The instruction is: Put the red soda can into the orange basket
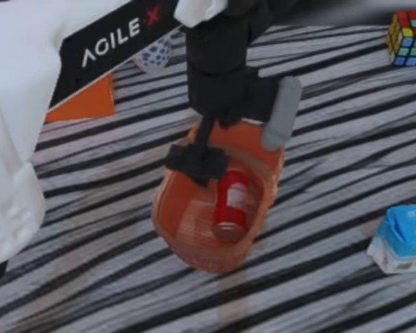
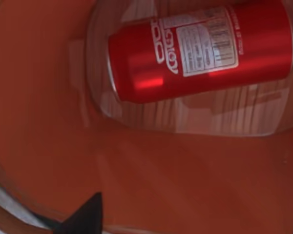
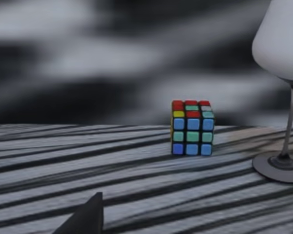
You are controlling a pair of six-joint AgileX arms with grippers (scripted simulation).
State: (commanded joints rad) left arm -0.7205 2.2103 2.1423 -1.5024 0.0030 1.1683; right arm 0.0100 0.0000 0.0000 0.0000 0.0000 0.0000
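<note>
Red soda can (image 1: pixel 232 205) lies inside orange basket (image 1: pixel 168 215); left gripper (image 1: pixel 197 161) open over rim.

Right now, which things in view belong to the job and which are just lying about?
Job: small red metal soda can lying inside the oval smooth orange basket; left gripper above the basket.

Lying about: multicoloured puzzle cube, blue-and-white carton, flat orange box, white stemmed wine glass.

A striped black-and-white counter (image 1: pixel 347 132) holds a colour cube (image 1: pixel 409 38), a blue-and-white carton (image 1: pixel 404 239), an orange box (image 1: pixel 83 100) and a patterned cup (image 1: pixel 154 54).
</note>
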